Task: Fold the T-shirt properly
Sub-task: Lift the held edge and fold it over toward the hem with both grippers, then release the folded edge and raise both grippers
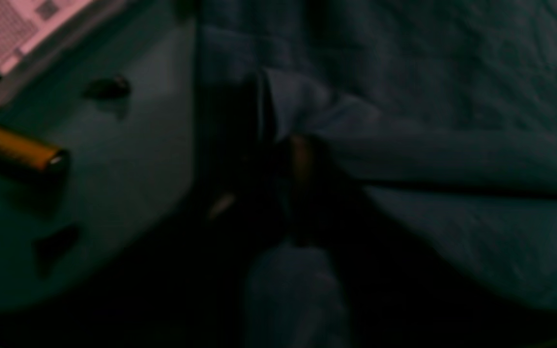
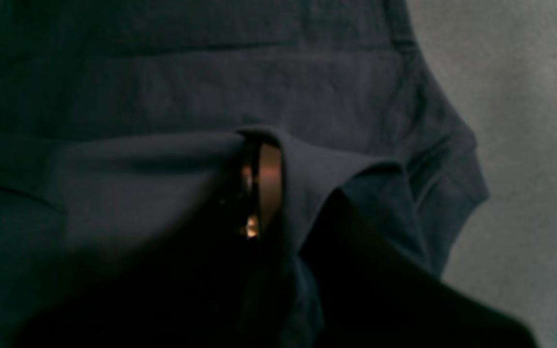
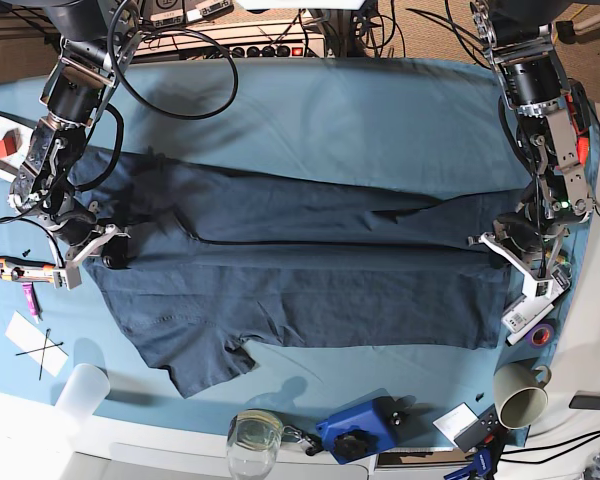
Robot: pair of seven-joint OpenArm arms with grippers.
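Two claws sit at opposite ends of the T-shirt (image 3: 300, 270), which lies spread across the surface (image 3: 380, 110). The right claw (image 2: 259, 188) is clamped on a raised fold of the fabric. The left claw (image 1: 278, 159) is too dark to judge; fabric bunches against it.

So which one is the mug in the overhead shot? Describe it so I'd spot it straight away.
Start from the teal tablecloth covering the table, where the navy T-shirt lies spread. Go to the near edge of the base view's right side, just past the shirt's end. The mug is a pale cream cup lying tipped, its dark opening facing you; unlike the clear glass and blue tool nearby, it has a handle.
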